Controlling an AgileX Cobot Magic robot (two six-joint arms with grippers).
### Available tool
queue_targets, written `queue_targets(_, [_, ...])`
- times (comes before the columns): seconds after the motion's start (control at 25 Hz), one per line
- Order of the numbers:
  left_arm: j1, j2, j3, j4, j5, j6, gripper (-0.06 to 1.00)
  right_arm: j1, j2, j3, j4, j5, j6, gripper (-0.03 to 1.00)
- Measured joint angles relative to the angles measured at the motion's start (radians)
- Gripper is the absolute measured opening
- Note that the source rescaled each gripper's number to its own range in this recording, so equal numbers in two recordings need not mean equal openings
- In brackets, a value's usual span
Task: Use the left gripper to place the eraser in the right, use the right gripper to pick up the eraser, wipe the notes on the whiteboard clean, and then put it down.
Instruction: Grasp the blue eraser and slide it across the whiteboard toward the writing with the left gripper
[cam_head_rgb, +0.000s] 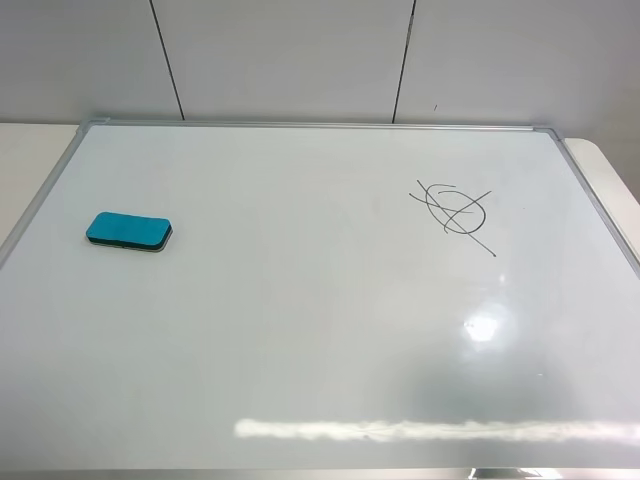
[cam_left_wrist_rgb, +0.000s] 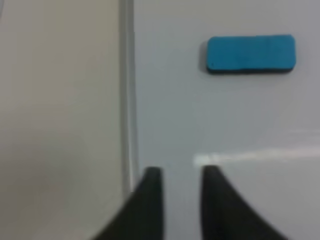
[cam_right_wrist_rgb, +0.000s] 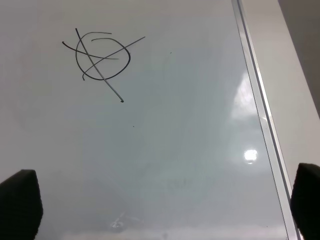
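Note:
The teal-blue eraser lies flat on the left part of the whiteboard. The notes, a dark oval crossed by lines, are on the board's right part. Neither gripper shows in the exterior high view. In the left wrist view the left gripper hangs over the board near its silver frame, its fingers a little apart and empty, well short of the eraser. In the right wrist view the right gripper is wide open and empty above the board, with the notes ahead of it.
A pale table surface shows beyond the board's left frame and again beyond the right frame. A grey panelled wall stands behind the board. Light glare lies on the board's lower right.

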Motion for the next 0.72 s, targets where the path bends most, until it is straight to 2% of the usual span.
queue_targets(0.12, [0.000, 0.190, -0.051, -0.041, -0.042, 0.121, 0.01, 0.000, 0.000, 0.000, 0.000, 0.000, 0.000, 1.00])
queue_targets(0.52, [0.000, 0.759, -0.075, -0.305, -0.334, 0.570, 0.00, 0.000, 0.000, 0.000, 0.000, 0.000, 0.000, 1.00])
queue_targets(0.72, [0.000, 0.921, -0.076, -0.358, -0.473, 0.678, 0.00, 0.000, 0.000, 0.000, 0.000, 0.000, 0.000, 1.00])
